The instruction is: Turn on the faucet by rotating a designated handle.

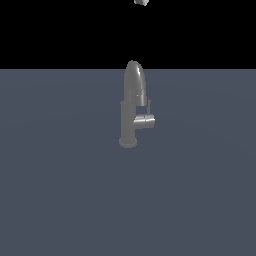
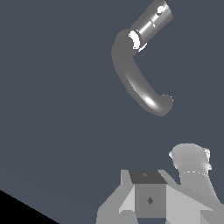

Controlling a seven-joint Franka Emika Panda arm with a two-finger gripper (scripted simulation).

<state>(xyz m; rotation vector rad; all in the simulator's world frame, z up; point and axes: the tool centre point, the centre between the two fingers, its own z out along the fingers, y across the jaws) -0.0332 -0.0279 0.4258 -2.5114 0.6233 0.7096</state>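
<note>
Approaching is the step in hand: the fingers [image 1: 142, 2] hang high above the faucet [image 1: 133, 105] on the table [image 1: 60, 190], well apart from it, and whether they are open or closed cannot be told. Next, I judge, comes descending to the handle [image 1: 145, 120] jutting toward the exterior view's right.

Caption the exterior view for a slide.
Grey faucet standing on a slate floor, its handle jutting toward the exterior view's right; the arm is barely in frame.
</note>
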